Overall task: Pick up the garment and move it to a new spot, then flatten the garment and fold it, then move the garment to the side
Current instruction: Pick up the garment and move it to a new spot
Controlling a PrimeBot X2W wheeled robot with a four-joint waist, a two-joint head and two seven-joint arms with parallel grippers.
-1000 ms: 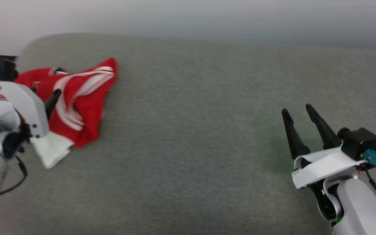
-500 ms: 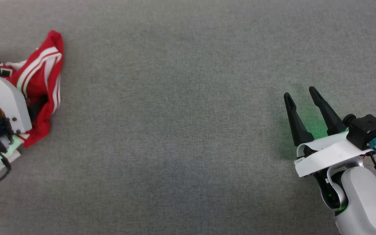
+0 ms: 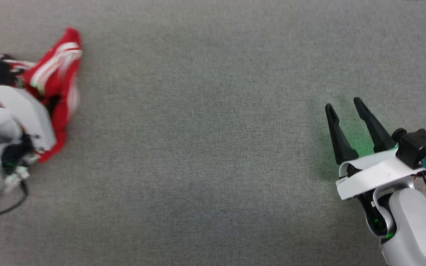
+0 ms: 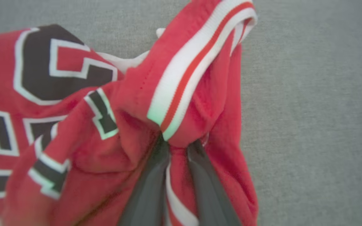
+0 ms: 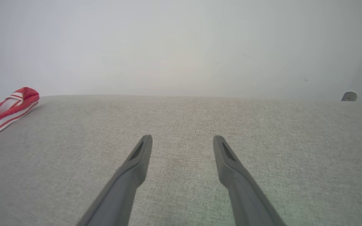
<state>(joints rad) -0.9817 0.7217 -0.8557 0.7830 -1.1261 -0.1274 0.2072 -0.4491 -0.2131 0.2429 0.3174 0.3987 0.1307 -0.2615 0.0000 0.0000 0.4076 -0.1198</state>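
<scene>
Red jersey cloth is now sitting pinched between the two fingers of my left gripper (image 4: 178, 147). A second ago those fingers were standing wide over the heap, and they have since been closing on a fold of the garment (image 4: 130, 94) just under its red-and-white striped trim. The garment is lying bunched at the far left of the grey tabletop (image 3: 198, 147), partly under my left arm, and its edges are blurring, so I am judging that the lift is just starting. That grip is giving me what I need for carrying it to a new spot. My right gripper (image 3: 342, 104) is hovering wide open, holding nothing, well apart on the right. I am seeing no container to report on.
</scene>
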